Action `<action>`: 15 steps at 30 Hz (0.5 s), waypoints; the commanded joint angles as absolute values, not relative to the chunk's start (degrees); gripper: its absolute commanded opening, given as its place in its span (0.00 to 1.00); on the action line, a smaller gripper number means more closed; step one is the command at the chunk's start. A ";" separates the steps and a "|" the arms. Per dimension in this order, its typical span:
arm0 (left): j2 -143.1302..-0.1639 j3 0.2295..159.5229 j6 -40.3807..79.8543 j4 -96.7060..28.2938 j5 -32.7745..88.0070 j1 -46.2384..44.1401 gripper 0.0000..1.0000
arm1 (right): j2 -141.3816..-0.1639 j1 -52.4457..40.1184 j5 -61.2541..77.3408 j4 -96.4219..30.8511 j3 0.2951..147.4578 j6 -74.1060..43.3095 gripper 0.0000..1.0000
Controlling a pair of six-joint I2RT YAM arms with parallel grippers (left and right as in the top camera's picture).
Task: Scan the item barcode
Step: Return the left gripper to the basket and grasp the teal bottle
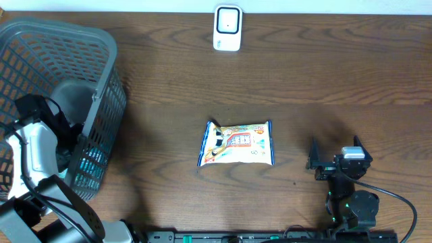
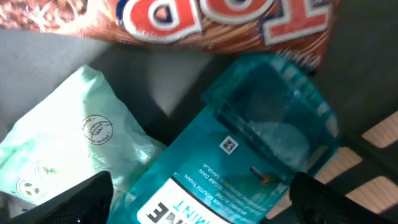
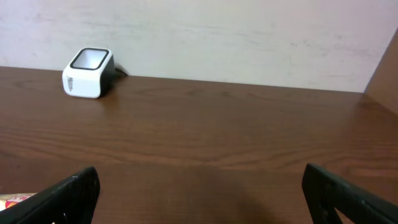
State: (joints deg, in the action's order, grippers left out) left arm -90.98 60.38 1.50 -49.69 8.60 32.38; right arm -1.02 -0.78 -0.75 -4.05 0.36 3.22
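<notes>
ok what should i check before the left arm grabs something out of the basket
1. Left gripper open: ok, its fingers stand wide apart.
2. Target lined up: ok, the teal pack lies between the fingers.
3. Neighbours clear of the fingers: not ok, the pale green pouch lies right beside one finger and may get pinched.
4. Barcode found: cannot tell, only a small square code shows on the teal pack.
5. Scanner unobstructed: ok, nothing stands in front of it.
6. Right gripper out of the way: ok, open and empty at the table's near edge.
</notes>
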 commanded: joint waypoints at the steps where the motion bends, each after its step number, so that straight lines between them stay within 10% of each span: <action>1: -94.24 57.30 3.40 -50.65 8.32 32.03 0.88 | -0.86 -1.19 -0.47 -4.29 0.32 3.70 0.99; 7: -99.79 55.72 3.73 -50.48 8.34 32.03 0.71 | -0.86 -1.19 -0.47 -4.29 0.32 3.70 0.99; 11: -101.41 55.72 3.77 -50.17 8.36 32.08 0.41 | -0.86 -1.19 -0.49 -4.27 0.32 3.70 0.99; 15: -101.19 55.99 5.30 -48.53 8.38 32.08 0.38 | -0.86 -1.19 -0.47 -4.29 0.32 3.70 0.99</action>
